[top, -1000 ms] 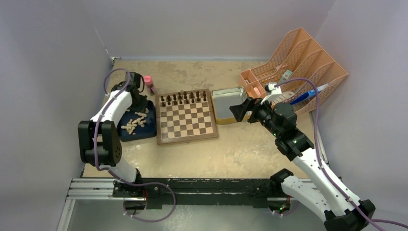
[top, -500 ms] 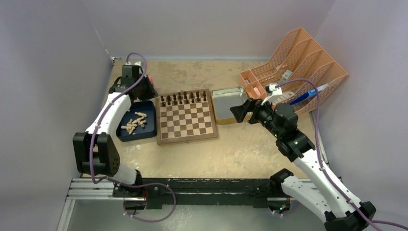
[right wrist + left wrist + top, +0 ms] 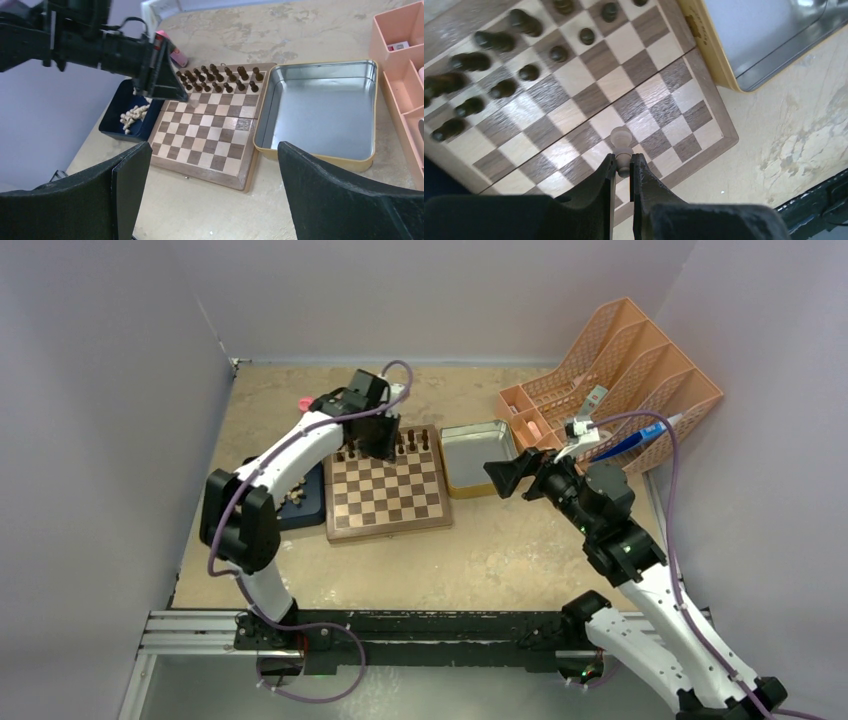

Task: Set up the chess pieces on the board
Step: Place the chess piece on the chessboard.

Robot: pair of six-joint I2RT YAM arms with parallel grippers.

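The board (image 3: 388, 528) lies mid-table, with dark chess pieces (image 3: 412, 443) lined up on its two far rows. My left gripper (image 3: 379, 447) hangs over those far rows. In the left wrist view this gripper (image 3: 623, 162) is shut on a pale pawn (image 3: 621, 137), whose round base pokes out past the fingertips above the checks (image 3: 719, 120). More pale pieces (image 3: 131, 116) lie in the dark blue tray (image 3: 112, 127) left of the board. My right gripper (image 3: 515, 475) stands open and empty near the tin, right of the board; its view looks across the board (image 3: 200, 172).
A rectangular metal tin (image 3: 478, 458) lies open against the board's right side. A peach file organiser (image 3: 620, 370) stands at the back right. A pink object (image 3: 304, 403) lies behind the tray. Walls close the table on the left, back and right.
My left arm swung right from the blue tray to above the board's far rows, carrying the pale pawn. The right arm shifted only slightly.
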